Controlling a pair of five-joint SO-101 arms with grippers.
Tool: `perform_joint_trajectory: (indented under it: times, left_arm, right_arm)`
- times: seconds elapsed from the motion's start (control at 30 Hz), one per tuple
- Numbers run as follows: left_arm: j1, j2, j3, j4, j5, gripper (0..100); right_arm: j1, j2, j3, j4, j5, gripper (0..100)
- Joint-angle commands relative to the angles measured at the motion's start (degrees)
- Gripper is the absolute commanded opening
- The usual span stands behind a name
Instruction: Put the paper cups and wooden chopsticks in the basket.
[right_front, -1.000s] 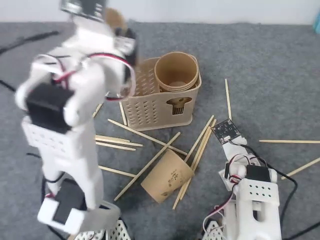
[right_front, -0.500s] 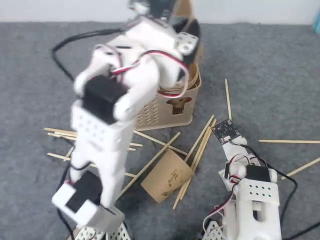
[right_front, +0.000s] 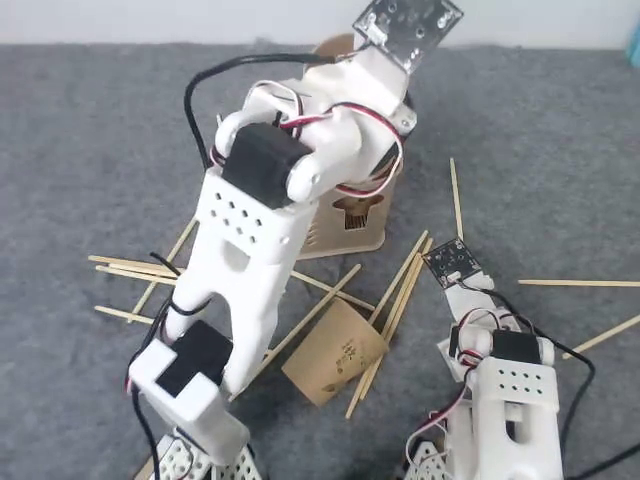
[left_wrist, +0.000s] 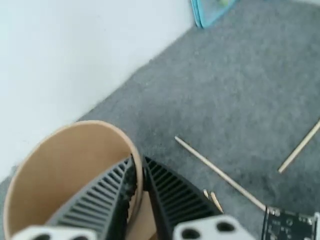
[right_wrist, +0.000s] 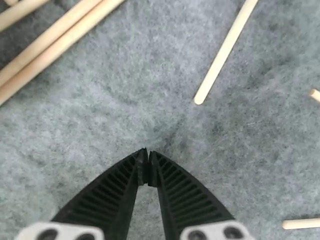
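Note:
My left gripper (left_wrist: 138, 162) is shut on the rim of a brown paper cup (left_wrist: 70, 165), one finger inside and one outside. In the high view that cup (right_front: 334, 46) peeks out at the back, above the beige perforated basket (right_front: 350, 228), which the left arm mostly hides. A second paper cup (right_front: 333, 352) lies on its side on the grey carpet in front of the basket. Several wooden chopsticks (right_front: 400, 285) lie scattered around it. My right gripper (right_wrist: 148, 152) is shut and empty, tips close to the carpet, with chopsticks (right_wrist: 222, 50) lying ahead of it.
More chopsticks lie at the left (right_front: 135, 268), at the right (right_front: 578, 283) and behind (right_front: 456, 198). The right arm (right_front: 505, 395) sits at the front right. A white wall (left_wrist: 75, 50) runs behind the carpet, with a blue object (left_wrist: 210, 10) by it.
The left arm has swung from the left side over to the basket, carrying the paper cup. The basket and the cups in it are now hidden behind it. The right arm has not moved.

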Motion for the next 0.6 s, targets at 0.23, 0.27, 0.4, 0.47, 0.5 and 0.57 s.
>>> perform_joint_trajectory:
  times: [0.23,0.27,0.4,0.47,0.5,0.57]
  left_arm:
    - [0.0,0.0,0.6,2.9,-1.1,1]
    - [0.0,0.0,1.1,2.9,-1.1,1]
    - [-0.2,0.0,2.1,2.1,-1.0,1]
    - [-1.2,-0.1,1.8,1.8,-0.8,1]
    - [-1.6,-0.3,1.6,1.7,-0.8,1]
    - [-2.2,-0.5,1.6,1.3,-0.7,3]
  right_arm:
    - [0.2,-1.2,-0.5,-0.1,2.8,0.7]
    - [0.2,-1.2,-0.5,-0.1,2.8,0.7]
    - [0.2,-1.2,-0.5,-0.1,3.0,0.7]
    - [0.1,-1.2,-0.5,-0.1,3.0,0.7]
    - [0.1,-1.2,-0.5,-0.1,3.0,0.7]
    - [0.1,-1.2,-0.5,-0.1,3.0,0.7]
